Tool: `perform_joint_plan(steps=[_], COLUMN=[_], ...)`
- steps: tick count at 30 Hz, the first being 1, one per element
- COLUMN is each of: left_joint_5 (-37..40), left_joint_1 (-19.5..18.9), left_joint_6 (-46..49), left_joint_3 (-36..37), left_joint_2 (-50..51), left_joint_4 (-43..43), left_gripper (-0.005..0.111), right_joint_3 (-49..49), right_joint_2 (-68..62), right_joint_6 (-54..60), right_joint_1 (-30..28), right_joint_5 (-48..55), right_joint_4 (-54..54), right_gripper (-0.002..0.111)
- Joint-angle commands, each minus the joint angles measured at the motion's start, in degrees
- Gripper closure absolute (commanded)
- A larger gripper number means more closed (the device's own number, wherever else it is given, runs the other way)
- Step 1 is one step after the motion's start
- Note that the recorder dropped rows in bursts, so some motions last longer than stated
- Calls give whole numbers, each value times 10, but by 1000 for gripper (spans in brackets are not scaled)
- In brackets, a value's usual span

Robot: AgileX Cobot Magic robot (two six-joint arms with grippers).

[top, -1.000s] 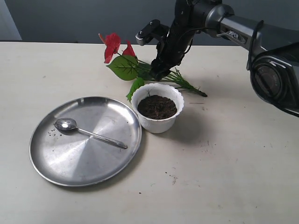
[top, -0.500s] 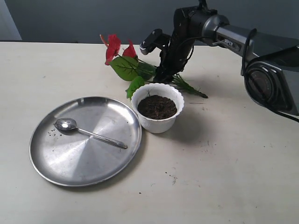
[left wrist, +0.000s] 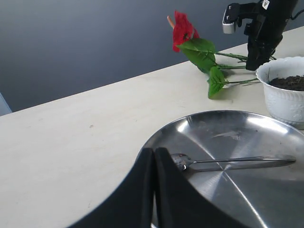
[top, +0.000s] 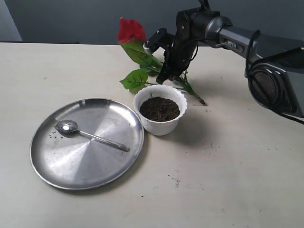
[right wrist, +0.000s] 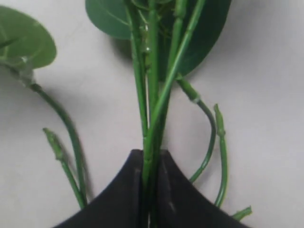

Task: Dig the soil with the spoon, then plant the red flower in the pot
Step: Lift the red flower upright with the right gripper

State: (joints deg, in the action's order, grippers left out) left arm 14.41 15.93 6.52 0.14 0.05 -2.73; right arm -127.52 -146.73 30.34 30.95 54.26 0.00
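My right gripper is shut on the green stem bundle of the red flower, just behind the pot. The sprig tilts up, its bloom high at the back and its stem ends low near the table. The white scalloped pot holds dark soil. The spoon lies loose on the steel plate. My left gripper is shut and empty, off to the side of the plate. It is out of the exterior view.
The large round steel plate touches the pot's left side and carries a few soil crumbs. Soil specks dot the table in front of the pot. A dark wall runs behind the table's far edge.
My right gripper has gripped the flower and tipped it up: the red bloom rose and swung right, and the leaves came up with it. The spoon, plate and pot have not moved.
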Motion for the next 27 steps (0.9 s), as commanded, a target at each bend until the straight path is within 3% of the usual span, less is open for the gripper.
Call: perform_joint_plan(steps=[1,7,14,19,24,27], left_joint_5=[-7,-7,-7,-7,-7,-7], left_joint_1=[3,3,3,3,3,3], left_joint_6=[-1,-1,-1,-1,-1,-1], left_joint_3=[-1,-1,-1,-1,-1,-1], left_joint_2=[-1,-1,-1,-1,-1,-1], left_joint_4=[5,5,5,5,5,5], left_gripper=[106,106,106,106,106,106], right_joint_3=[-2,-2,62,242,511,649], right_joint_2=[45,105,203,327,490,558], right_joint_6=[-55,-203,-298,-346,-381,-381], right_joint_1=[-3,-3,-3,-3,-5,-9], right_joint_5=[-36,-47,-79,-178,-394,-577], right_joint_4=[-41,-158,-152,-152,-153,-135], right_gripper=[106,106,106,106,106,106])
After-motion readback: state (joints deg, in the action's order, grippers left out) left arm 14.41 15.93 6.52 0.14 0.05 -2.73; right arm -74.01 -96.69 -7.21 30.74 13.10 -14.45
